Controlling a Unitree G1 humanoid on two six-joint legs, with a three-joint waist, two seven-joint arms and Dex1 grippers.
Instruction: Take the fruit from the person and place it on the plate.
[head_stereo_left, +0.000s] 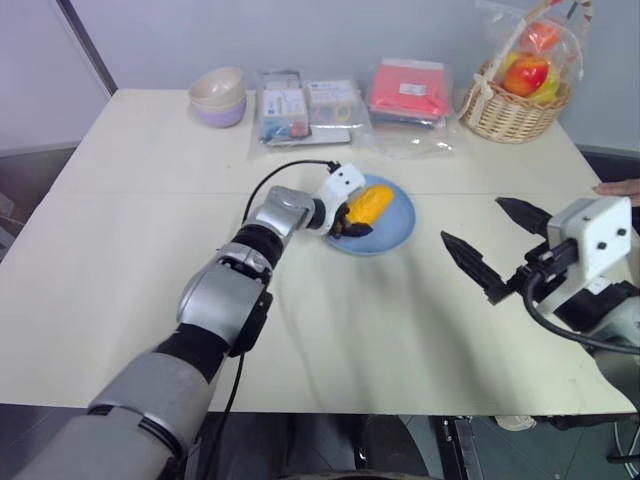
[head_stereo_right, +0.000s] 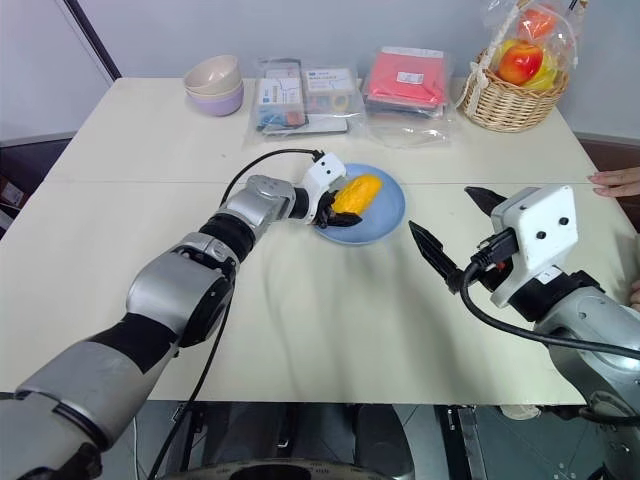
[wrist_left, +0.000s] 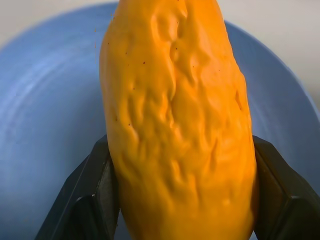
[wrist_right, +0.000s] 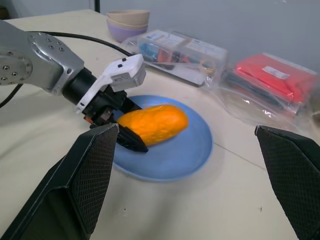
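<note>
The yellow-orange fruit (head_stereo_left: 368, 203) lies lengthwise over the middle and back part of the round light-blue plate (head_stereo_left: 396, 228) at the table's middle. I cannot tell whether it rests on the plate. My left gripper (head_stereo_left: 350, 224) is shut on the fruit's near end, one black finger (wrist_left: 97, 175) pressing each side. My right gripper (head_stereo_left: 495, 240) hangs open above the table, to the right of the plate, holding nothing. In the right wrist view, the fruit (wrist_right: 152, 124) and plate (wrist_right: 187, 150) sit between its fingers, farther off. The person's hand (head_stereo_left: 620, 187) rests at the table's right edge.
Stacked beige and lavender bowls (head_stereo_left: 218, 97) stand at the back left. Clear packets (head_stereo_left: 305, 105) and a red packet (head_stereo_left: 408, 92) lie behind the plate. A wicker basket (head_stereo_left: 515, 100) of wrapped fruit stands at the back right. A black cable (head_stereo_left: 285, 172) loops over my left arm.
</note>
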